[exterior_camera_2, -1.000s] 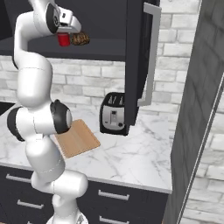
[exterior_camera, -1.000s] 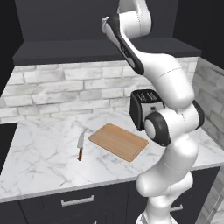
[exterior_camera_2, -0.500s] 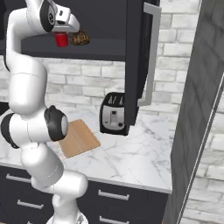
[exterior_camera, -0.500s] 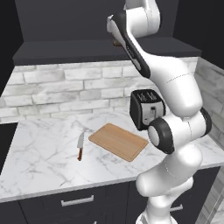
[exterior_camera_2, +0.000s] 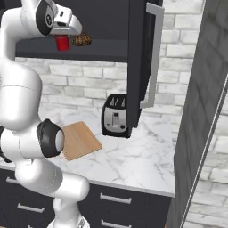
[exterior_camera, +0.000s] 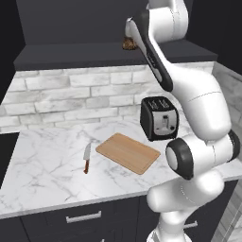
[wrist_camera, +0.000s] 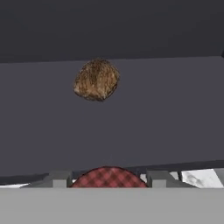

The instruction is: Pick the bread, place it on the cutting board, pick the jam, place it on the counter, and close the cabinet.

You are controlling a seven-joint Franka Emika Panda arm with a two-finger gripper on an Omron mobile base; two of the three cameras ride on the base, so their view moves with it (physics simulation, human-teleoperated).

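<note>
Claw [wrist_camera: 108, 180] grips the small red cylindrical jam jar [exterior_camera_2: 62, 43] between its fingers. Lumpy brown bread loaf [wrist_camera: 96, 79] sits just beyond the claw, on the dark cabinet's [exterior_camera_2: 111, 49] shelf.

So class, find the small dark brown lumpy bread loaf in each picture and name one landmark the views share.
Left base view: the small dark brown lumpy bread loaf sits on the dark cabinet shelf, top centre, beside the arm.
Right base view: upper left, on the shelf, right of the red jam jar.
Hand view: upper middle, on the shelf floor.
Shared landmark: that shelf.
</note>
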